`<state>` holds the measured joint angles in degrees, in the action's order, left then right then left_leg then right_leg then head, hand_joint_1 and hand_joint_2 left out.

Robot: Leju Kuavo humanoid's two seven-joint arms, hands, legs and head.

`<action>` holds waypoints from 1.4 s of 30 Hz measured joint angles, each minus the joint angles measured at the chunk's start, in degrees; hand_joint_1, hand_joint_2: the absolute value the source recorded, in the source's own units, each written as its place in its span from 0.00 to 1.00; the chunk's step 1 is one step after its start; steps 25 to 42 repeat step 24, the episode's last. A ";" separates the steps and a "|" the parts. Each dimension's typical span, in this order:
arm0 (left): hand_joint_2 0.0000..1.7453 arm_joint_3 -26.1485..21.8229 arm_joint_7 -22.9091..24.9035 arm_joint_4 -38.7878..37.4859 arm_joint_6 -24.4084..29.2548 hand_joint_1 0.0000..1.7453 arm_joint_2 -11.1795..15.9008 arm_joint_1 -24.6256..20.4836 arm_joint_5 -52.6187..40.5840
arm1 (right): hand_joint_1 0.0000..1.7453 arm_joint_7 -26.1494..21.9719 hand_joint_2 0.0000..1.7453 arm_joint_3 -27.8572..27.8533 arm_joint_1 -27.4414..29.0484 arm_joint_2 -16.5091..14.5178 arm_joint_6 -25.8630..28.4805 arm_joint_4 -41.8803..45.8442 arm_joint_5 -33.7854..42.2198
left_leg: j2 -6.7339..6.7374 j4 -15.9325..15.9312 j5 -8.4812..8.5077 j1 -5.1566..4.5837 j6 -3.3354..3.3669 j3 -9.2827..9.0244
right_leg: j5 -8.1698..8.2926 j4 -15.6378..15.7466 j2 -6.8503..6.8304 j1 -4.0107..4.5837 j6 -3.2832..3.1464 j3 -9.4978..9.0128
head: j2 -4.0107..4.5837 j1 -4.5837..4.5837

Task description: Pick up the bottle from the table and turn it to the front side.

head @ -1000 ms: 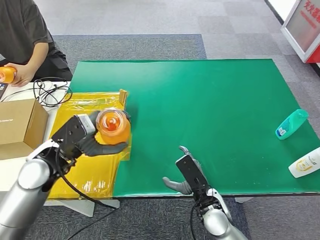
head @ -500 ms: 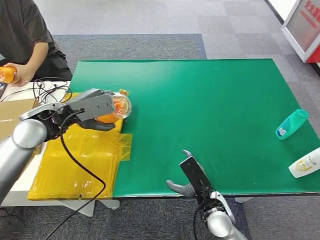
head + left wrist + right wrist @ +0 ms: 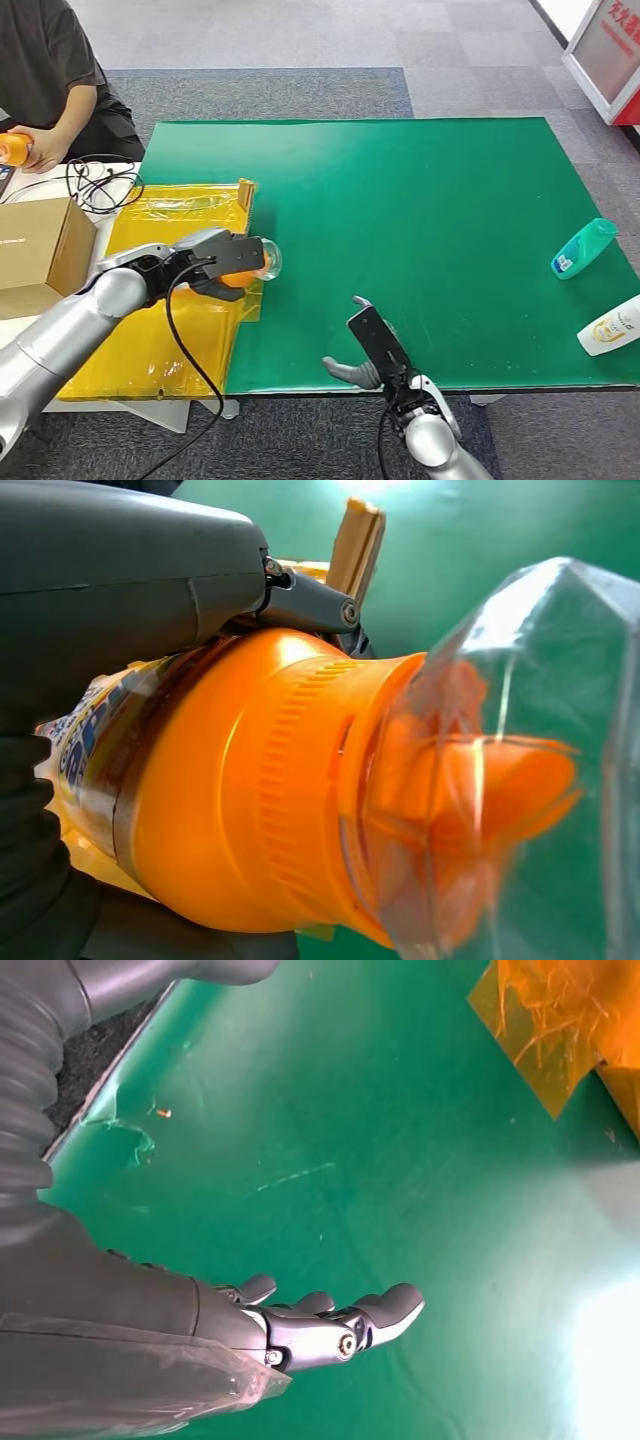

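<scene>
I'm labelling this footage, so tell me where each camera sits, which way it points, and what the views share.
Head view: high on the body, looking down at the green table; both arms show.
Left wrist view: behind the left robot hand, close on the orange bottle.
Right wrist view: behind the right robot hand, open over the table.
Shared: the bottle held in the left robot hand; the right robot hand.

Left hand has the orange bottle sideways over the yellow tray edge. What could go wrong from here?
1. The left hand holds the bottle by its body, clear cap jutting out; turning it may loosen the grip and drop it.
2. The tray wall post stands close by; a swing might clip it.
</scene>
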<state>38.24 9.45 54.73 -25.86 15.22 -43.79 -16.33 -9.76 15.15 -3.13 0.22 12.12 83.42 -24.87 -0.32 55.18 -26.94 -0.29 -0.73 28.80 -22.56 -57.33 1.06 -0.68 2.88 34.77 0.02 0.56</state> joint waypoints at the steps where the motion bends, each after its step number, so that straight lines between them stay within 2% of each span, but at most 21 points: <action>1: 1.00 0.27 -0.13 -0.65 0.16 1.00 -0.16 0.13 -0.42 | 0.00 -0.03 1.00 0.10 0.00 -0.01 -0.01 -0.04 0.03 | 0.00 0.00 0.00 0.00 0.00 0.00 | 0.00 0.00 0.00 0.00 0.00 0.00 | 0.00 0.00; 6: 1.00 1.44 -0.40 -3.34 0.72 1.00 -1.16 0.57 -1.85 | 0.00 0.09 1.00 0.43 -0.19 -0.03 -0.13 -0.21 -0.01 | 0.00 0.00 0.00 0.00 0.00 0.00 | 0.00 0.00 0.00 0.00 0.00 0.00 | 0.00 -0.01; 7: 1.00 1.57 -0.40 -3.68 0.72 0.97 -1.31 0.61 -2.06 | 0.00 0.18 1.00 0.51 -0.24 -0.04 -0.20 -0.22 -0.01 | 0.00 0.00 0.00 0.00 0.00 0.00 | 0.00 0.00 0.00 0.00 0.00 -0.01 | 0.00 -0.01; 8: 1.00 1.67 -0.39 -4.03 0.73 0.88 -1.43 0.63 -2.38 | 0.00 0.31 1.00 0.57 -0.27 -0.04 -0.25 -0.23 0.00 | 0.00 0.00 0.00 0.00 0.00 0.00 | 0.00 0.00 0.00 0.00 0.00 -0.01 | 0.00 0.00; 9: 1.00 1.73 -0.38 -4.44 0.86 0.73 -1.54 0.66 -2.82 | 0.00 0.43 1.00 0.61 -0.28 -0.05 -0.28 -0.26 0.00 | 0.00 0.00 0.00 0.00 0.00 0.00 | 0.00 0.00 0.00 0.00 0.00 -0.01 | 0.00 0.00; 11: 1.00 1.78 -0.61 -5.66 1.57 0.32 -1.87 0.77 -3.93 | 0.00 0.51 1.00 0.64 -0.25 -0.05 -0.29 -0.34 0.00 | 0.00 0.00 0.00 0.00 0.00 0.00 | 0.00 0.00 0.00 0.00 0.00 -0.01 | 0.00 0.00; 12: 1.00 1.78 -0.80 -6.34 2.02 0.16 -2.09 0.81 -4.47 | 0.00 0.47 1.00 0.65 -0.24 -0.05 -0.28 -0.38 0.00 | 0.00 0.00 0.00 0.00 0.00 0.00 | 0.00 0.00 0.00 0.00 0.00 -0.01 | 0.00 -0.01; 13: 1.00 1.78 -0.99 -6.99 2.39 0.06 -2.34 0.83 -5.03 | 0.00 0.45 1.00 0.66 -0.23 -0.05 -0.28 -0.40 -0.02 | 0.00 0.00 0.00 0.00 0.00 -0.01 | 0.00 0.00 0.00 -0.01 0.00 -0.01 | 0.00 -0.01; 14: 1.00 1.78 -1.11 -7.57 2.64 0.01 -2.59 0.84 -5.52 | 0.00 0.48 1.00 0.66 -0.23 -0.05 -0.28 -0.41 -0.04 | 0.00 0.00 0.00 0.00 0.00 -0.01 | 0.00 0.00 0.00 0.00 0.00 -0.01 | 0.00 0.00; 24: 1.00 1.16 -1.32 -11.43 4.85 0.00 -4.18 1.07 -8.56 | 0.00 -0.16 1.00 0.66 0.37 -0.05 -0.01 -0.45 -0.08 | 0.00 0.00 0.00 0.00 0.00 0.00 | 0.00 -0.01 0.00 0.00 0.00 -0.01 | 0.00 0.00; 42: 1.00 1.16 -1.32 -11.43 4.85 0.00 -4.18 1.07 -8.56 | 0.00 -0.16 1.00 0.66 0.37 -0.05 -0.01 -0.45 -0.08 | 0.00 0.00 0.00 0.00 0.00 0.00 | 0.00 -0.01 0.00 0.00 0.00 -0.01 | 0.00 0.00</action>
